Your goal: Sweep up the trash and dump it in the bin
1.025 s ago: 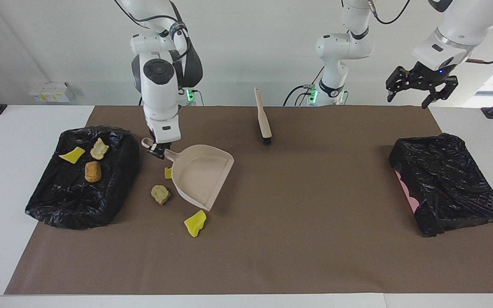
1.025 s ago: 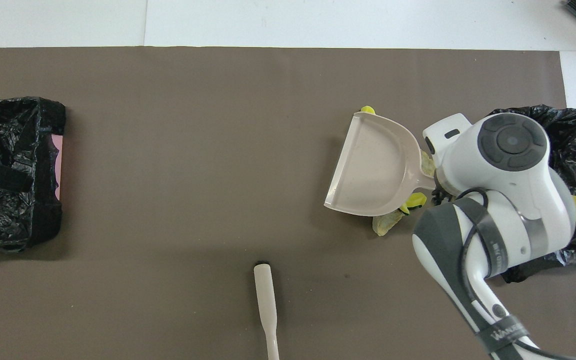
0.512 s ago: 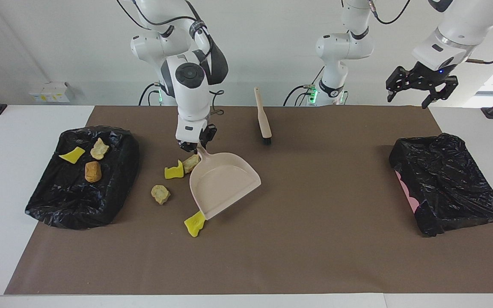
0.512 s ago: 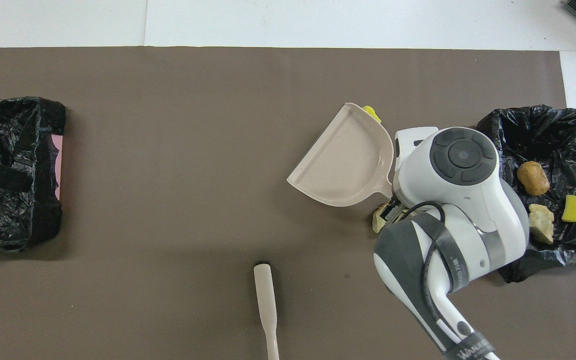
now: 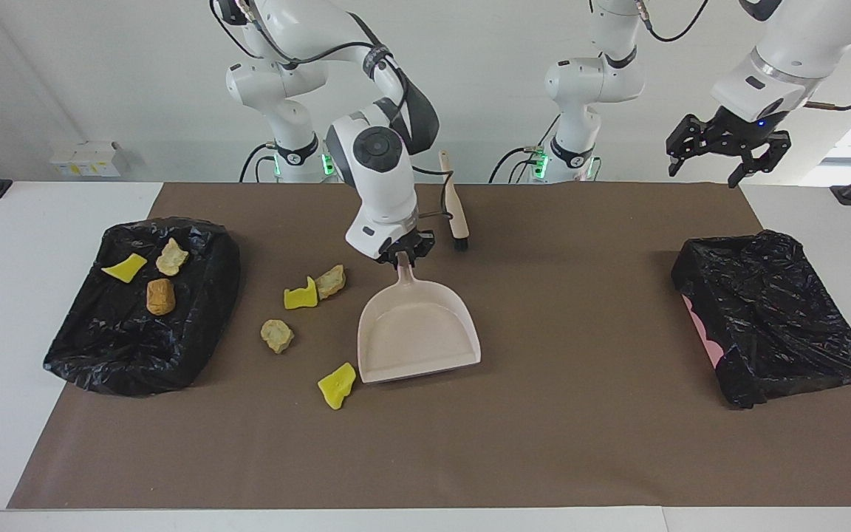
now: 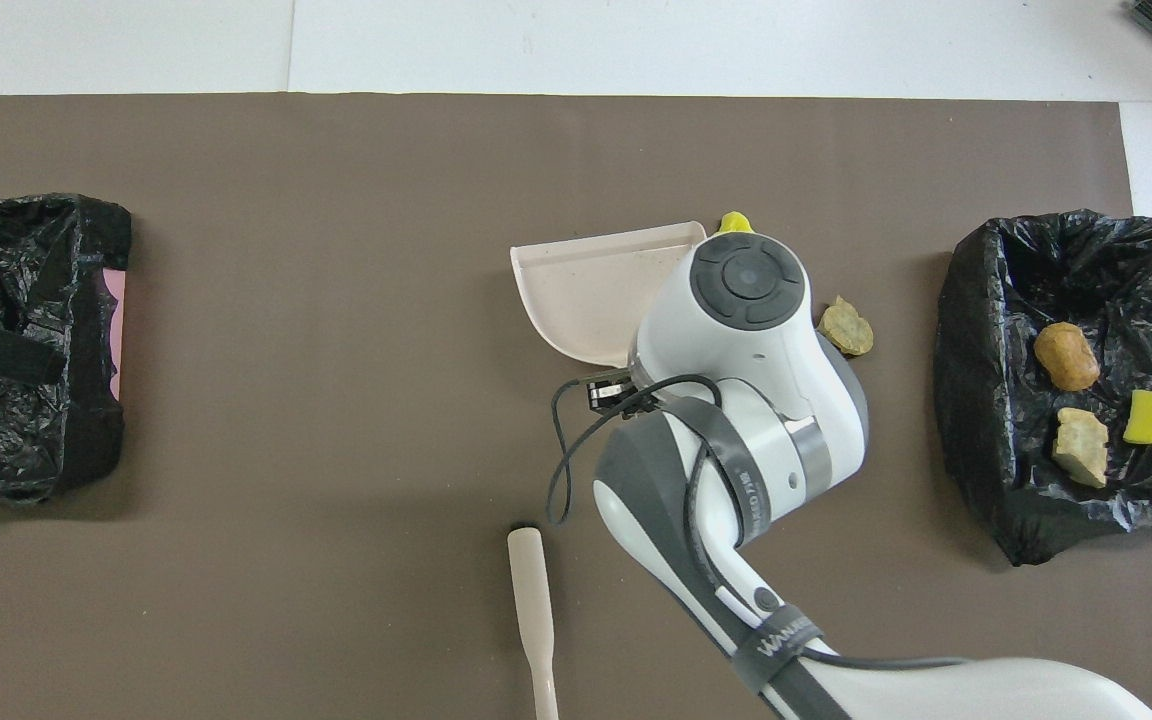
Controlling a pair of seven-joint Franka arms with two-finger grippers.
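My right gripper (image 5: 401,258) is shut on the handle of an empty beige dustpan (image 5: 419,336) (image 6: 586,290), which hangs low over the brown mat with its mouth turned away from the robots. Several pieces of trash lie on the mat beside it, toward the right arm's end: a yellow chunk (image 5: 300,297), a tan one (image 5: 331,281), a tan-green one (image 5: 277,335) (image 6: 846,328) and a yellow one (image 5: 337,385) at the pan's corner. The black-lined bin (image 5: 137,355) (image 6: 976,400) holds three more pieces. My left gripper (image 5: 708,164) waits open, high over the other black-lined bin.
A beige brush (image 5: 453,203) (image 6: 533,610) lies on the mat nearer the robots than the dustpan. A second black-lined bin (image 5: 773,325) (image 6: 26,420) sits at the left arm's end. White table (image 5: 12,414) borders the mat.
The right arm has swung the dustpan away from the bin toward the table's middle and turned its mouth away from the robots, uncovering two trash pieces. The left arm has not moved.
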